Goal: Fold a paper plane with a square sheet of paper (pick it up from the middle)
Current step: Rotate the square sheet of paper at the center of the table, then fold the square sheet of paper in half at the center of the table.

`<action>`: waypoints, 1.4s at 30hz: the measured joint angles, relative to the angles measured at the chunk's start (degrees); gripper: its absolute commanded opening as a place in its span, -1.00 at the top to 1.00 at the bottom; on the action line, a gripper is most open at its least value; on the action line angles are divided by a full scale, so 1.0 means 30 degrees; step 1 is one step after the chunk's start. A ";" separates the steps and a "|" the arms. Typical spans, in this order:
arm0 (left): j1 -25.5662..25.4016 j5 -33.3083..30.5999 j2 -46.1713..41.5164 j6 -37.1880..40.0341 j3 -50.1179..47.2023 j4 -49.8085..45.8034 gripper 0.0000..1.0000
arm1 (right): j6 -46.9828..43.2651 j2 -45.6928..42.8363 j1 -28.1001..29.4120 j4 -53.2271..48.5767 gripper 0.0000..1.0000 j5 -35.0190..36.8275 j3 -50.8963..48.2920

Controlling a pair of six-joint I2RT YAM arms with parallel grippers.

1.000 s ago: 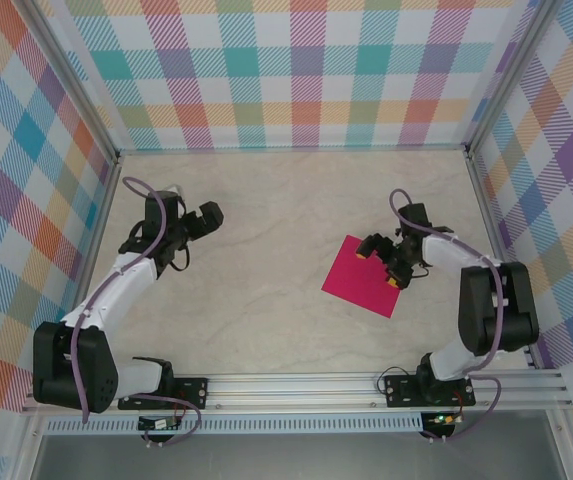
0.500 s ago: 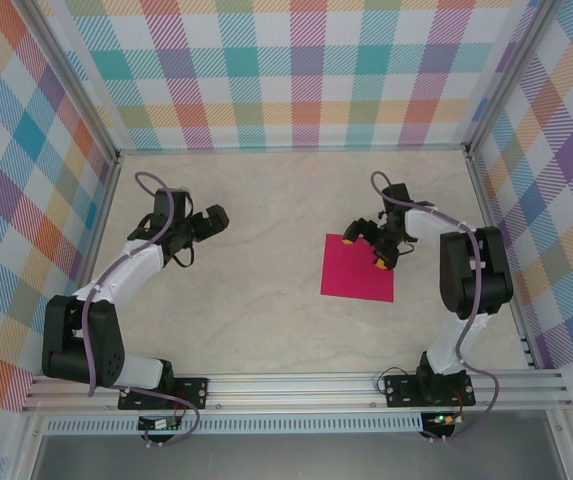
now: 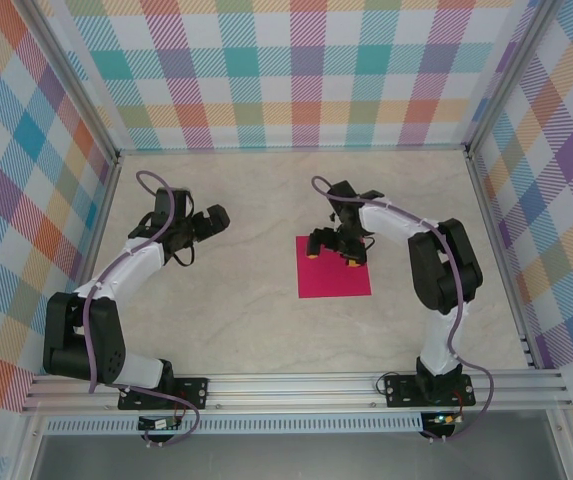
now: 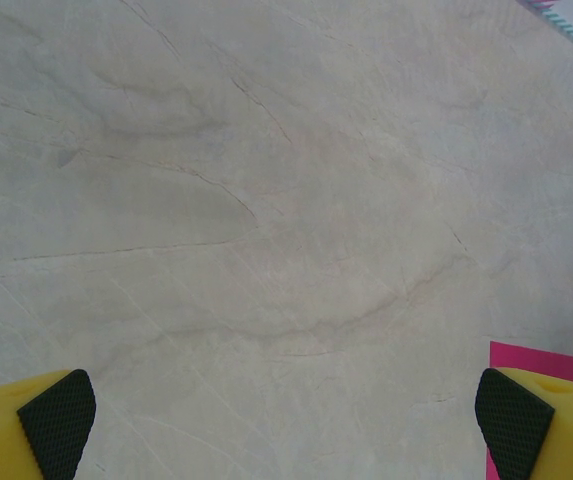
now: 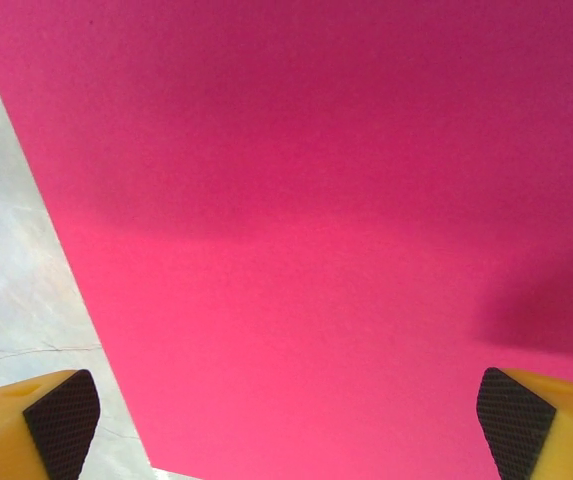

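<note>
The square sheet of paper lies flat on the surface, just off centre toward 3 o'clock, its edges nearly parallel to the surface's. The right end effector is spread wide over the sheet's 12 o'clock edge. The left end effector, also spread, is at 9 o'clock.

You see a pale beige, marble-veined tabletop, enclosed on three sides by walls of pastel plaid checks. A silver metal rail runs along its near edge.
</note>
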 measured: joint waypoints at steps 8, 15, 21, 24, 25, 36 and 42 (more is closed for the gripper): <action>0.0000 -0.0102 0.0000 -0.0124 0.0000 -0.0015 -1.00 | -0.0801 0.0860 0.0882 -0.2135 -0.99 0.2499 0.1887; 0.0000 -0.0430 0.0000 -0.0124 0.0000 -0.0138 -1.00 | -0.0831 0.2492 0.0933 -0.2288 -1.00 0.2703 0.2463; 0.0000 -0.0503 0.0000 -0.0117 0.0000 -0.0146 -1.00 | -0.0874 0.2834 0.0933 -0.2324 -1.00 0.2776 0.2514; 0.0000 -0.0328 0.0000 -0.0124 0.0000 -0.0153 -1.00 | -0.0867 0.2907 0.0933 -0.2339 -1.00 0.2841 0.2514; 0.0000 -0.0197 0.0000 -0.0117 0.0000 -0.0160 -1.00 | -0.0867 0.2936 0.0933 -0.2339 -1.00 0.2871 0.2514; 0.0000 -0.0131 0.0000 -0.0117 0.0000 -0.0765 -1.00 | -0.0860 0.3300 0.0969 -0.2477 -0.99 0.3424 0.2623; 0.0000 -0.0138 0.0000 -0.0117 0.0007 -0.0998 -1.00 | -0.0809 0.3483 0.0969 -0.2659 -0.94 0.3475 0.2645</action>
